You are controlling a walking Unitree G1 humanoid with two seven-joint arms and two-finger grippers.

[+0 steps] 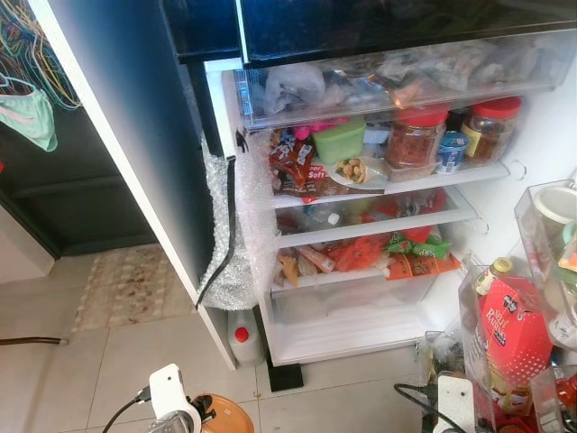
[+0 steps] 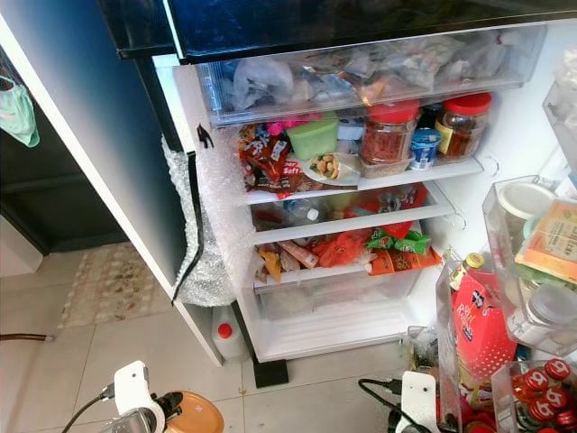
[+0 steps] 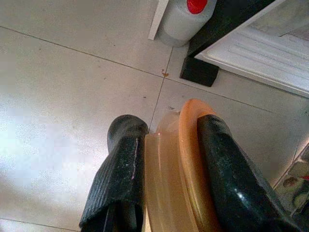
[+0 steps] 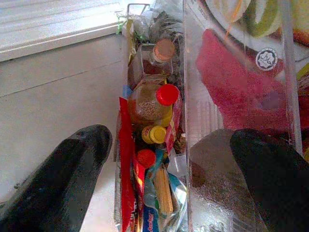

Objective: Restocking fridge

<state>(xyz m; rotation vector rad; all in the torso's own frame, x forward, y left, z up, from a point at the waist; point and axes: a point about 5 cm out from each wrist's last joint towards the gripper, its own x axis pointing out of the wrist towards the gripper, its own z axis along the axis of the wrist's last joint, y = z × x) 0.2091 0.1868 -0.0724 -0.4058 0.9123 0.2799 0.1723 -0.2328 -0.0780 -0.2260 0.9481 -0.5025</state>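
Low on the left, left gripper (image 3: 166, 169) clamped on an orange-lidded container (image 3: 181, 179), 2 fingers (image 3: 120, 169) pressing its sides, above the tiled floor (image 3: 72, 96). Ahead, open fridge (image 1: 361, 225) with full shelves; red-capped jug (image 1: 243, 338) on the floor just beside it. On the right, right gripper (image 4: 169, 169) with fingers spread apart, near the door rack (image 4: 193, 96) holding bottles (image 4: 152, 104).

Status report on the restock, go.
Left gripper shut on orange-lidded container, low above the floor. Right gripper open by the door shelf. Fridge open, shelves crowded.
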